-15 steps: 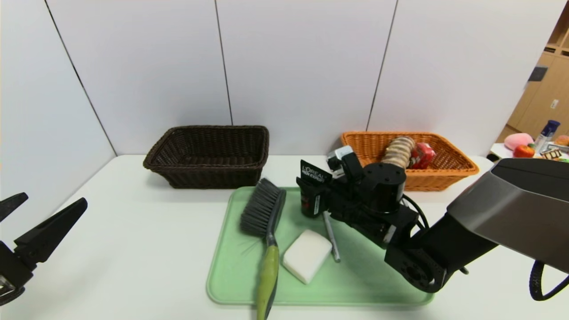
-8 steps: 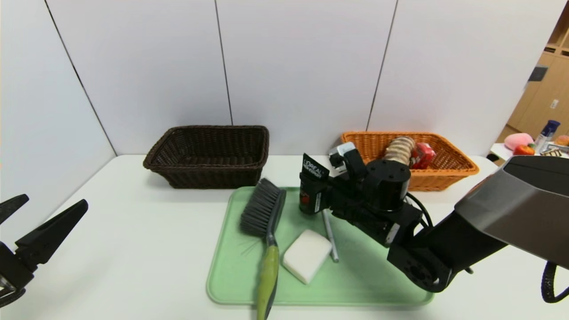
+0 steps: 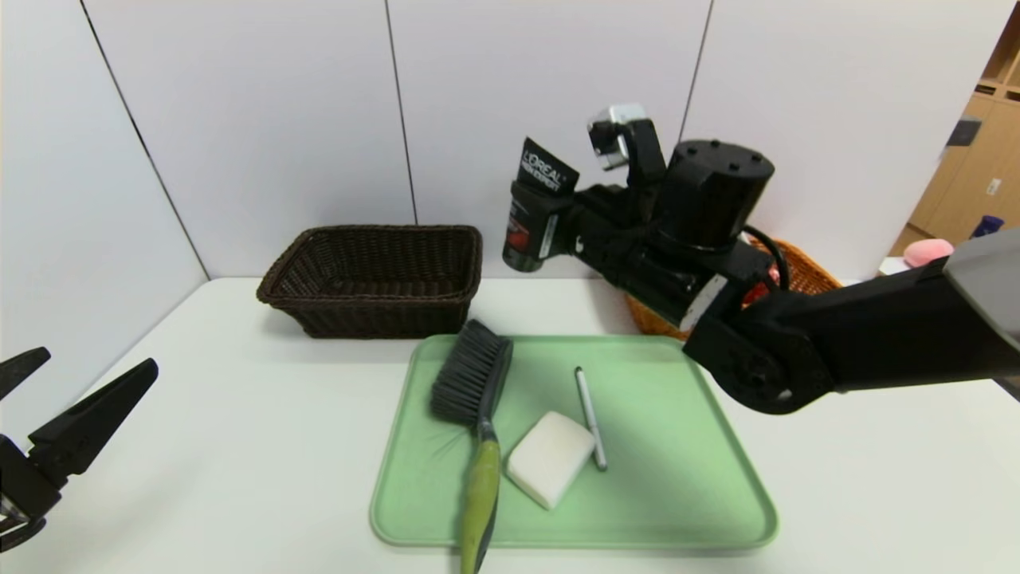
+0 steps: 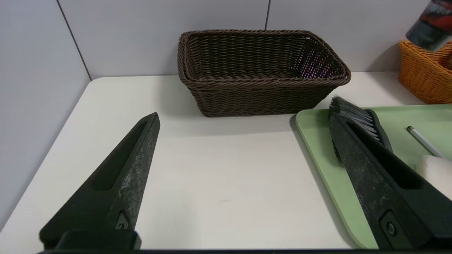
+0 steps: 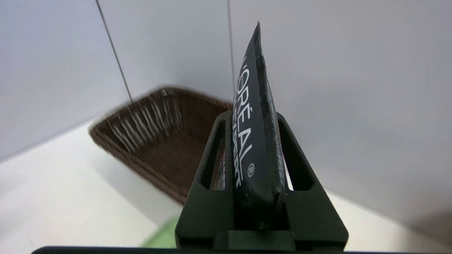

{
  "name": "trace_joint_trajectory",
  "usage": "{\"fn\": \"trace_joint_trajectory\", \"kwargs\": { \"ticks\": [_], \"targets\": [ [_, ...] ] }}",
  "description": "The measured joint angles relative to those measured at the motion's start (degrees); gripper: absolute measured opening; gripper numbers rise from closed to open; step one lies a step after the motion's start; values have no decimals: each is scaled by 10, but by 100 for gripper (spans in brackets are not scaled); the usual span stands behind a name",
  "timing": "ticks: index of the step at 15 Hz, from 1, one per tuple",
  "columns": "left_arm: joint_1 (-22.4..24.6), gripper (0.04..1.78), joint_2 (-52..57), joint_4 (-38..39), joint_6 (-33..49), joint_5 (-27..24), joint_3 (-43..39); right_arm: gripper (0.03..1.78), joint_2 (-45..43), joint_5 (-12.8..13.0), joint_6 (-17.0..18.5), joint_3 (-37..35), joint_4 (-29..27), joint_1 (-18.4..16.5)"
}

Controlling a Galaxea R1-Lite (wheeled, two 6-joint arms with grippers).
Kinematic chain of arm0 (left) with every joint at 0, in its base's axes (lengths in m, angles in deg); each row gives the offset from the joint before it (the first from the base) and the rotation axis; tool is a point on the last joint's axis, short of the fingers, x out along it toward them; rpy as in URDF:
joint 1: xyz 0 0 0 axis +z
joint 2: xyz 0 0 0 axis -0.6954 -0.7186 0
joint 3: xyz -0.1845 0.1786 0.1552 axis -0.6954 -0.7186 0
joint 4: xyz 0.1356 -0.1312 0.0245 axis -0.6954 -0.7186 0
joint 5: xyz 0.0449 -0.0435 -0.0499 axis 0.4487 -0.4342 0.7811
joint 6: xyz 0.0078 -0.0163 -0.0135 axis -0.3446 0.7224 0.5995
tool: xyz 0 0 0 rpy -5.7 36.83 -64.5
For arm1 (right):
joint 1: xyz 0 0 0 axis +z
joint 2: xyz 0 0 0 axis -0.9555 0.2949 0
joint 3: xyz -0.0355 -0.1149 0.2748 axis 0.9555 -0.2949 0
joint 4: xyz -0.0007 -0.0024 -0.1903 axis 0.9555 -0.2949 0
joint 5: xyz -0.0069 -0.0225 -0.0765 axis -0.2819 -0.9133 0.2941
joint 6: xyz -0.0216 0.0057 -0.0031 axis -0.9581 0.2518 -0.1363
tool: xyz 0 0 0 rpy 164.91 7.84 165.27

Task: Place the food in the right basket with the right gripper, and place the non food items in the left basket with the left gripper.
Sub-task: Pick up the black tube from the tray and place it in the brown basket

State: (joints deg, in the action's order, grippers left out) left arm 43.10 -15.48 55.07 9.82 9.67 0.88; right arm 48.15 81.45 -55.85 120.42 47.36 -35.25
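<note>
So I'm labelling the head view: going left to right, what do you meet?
Left gripper → dark brown basket → brush → white block → pen → right arm's black wrist housing.

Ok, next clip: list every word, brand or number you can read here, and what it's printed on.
"L'ORÉAL" in white, on the black tube clamped in the right hand.
A second, smaller white line beneath it on the tube: too small to read for certain.
Print on the tube's red-and-white lower end: too small to read.
White label on the right arm: no legible text.
Nothing else carries text.
</note>
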Motion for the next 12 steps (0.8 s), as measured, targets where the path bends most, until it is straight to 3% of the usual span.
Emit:
{"fn": "trace_joint_trajectory", "kwargs": {
  "ticks": [6,9,12],
  "targets": [
    [0,169,4,0,3,1,-1,31,130,-4,-37,355,-173,38],
    [0,169,5,2,3,0,1,31,207,-7,-51,394,-224,45],
    [0,169,6,1,3,0,-1,31,242,-7,-63,399,-214,40]
  ]
}}
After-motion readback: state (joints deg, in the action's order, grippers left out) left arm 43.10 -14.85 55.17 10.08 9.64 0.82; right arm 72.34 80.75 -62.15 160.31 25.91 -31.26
